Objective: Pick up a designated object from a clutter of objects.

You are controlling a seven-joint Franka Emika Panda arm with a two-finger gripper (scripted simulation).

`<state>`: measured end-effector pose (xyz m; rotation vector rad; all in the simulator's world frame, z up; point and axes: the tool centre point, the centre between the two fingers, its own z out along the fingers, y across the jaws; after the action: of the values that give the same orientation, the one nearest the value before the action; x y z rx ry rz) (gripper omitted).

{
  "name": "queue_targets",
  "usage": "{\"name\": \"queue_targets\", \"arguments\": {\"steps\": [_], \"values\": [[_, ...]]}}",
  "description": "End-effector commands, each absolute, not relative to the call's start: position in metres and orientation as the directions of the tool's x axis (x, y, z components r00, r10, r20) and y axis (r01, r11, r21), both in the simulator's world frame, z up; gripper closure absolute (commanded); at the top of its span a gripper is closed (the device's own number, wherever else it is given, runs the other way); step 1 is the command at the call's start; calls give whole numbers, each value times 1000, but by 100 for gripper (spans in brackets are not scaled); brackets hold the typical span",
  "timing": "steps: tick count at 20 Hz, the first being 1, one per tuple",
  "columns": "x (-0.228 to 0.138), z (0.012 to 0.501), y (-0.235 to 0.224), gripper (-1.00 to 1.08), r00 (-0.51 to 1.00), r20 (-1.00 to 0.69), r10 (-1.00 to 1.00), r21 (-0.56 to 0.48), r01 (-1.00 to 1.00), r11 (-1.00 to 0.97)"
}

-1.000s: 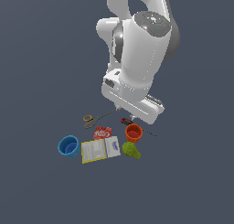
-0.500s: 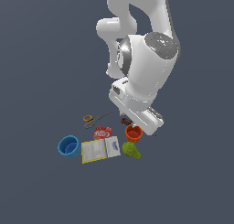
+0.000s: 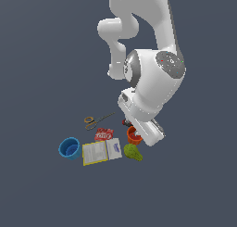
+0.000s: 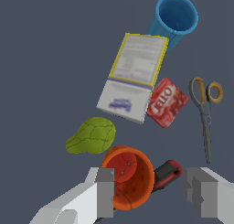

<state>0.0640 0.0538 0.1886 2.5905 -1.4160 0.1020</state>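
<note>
we take the orange cup (image 4: 127, 177) as our landmark, since it is the thing we are meant to lift. nearest to us in the wrist view is the gripper (image 4: 153, 191), its 2 jaws spread wide with nothing held; 1 finger (image 4: 104, 191) stands against the cup's near rim and the other is well apart on the far side of the red screwdriver handle (image 4: 167, 173). the handle lies touching or just beside the cup (we cannot tell which), so both sit inside the open span. in the exterior view the cup (image 3: 134, 136) is half hidden under the hand.

just beside the cup is the green pear-shaped lump (image 4: 90, 136), apart from it by a narrow gap. beyond the cup lie the yellow-edged box (image 4: 133, 76) and the red packet (image 4: 167, 102), which touch each other. the scissors (image 4: 205, 109) lie past the screwdriver, away from the cup. farthest from the cup stands the blue cup (image 4: 175, 18), upright beyond the box.

we judge this the approach step, with the grasp not yet made. the next move calls for centring the span on the cup alone, or on 1 wall of it, lowering, then closing without trapping the screwdriver.
</note>
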Motion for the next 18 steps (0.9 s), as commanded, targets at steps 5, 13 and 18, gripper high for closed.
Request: {"name": "queue_targets", "arguments": {"steps": [5, 13, 18], "values": [[67, 168, 62, -20, 434, 186, -882, 125, -901, -416], [70, 141, 72, -20, 294, 232, -927, 108, -955, -276], [72, 125, 78, -20, 205, 260, -944, 90, -978, -188]]}}
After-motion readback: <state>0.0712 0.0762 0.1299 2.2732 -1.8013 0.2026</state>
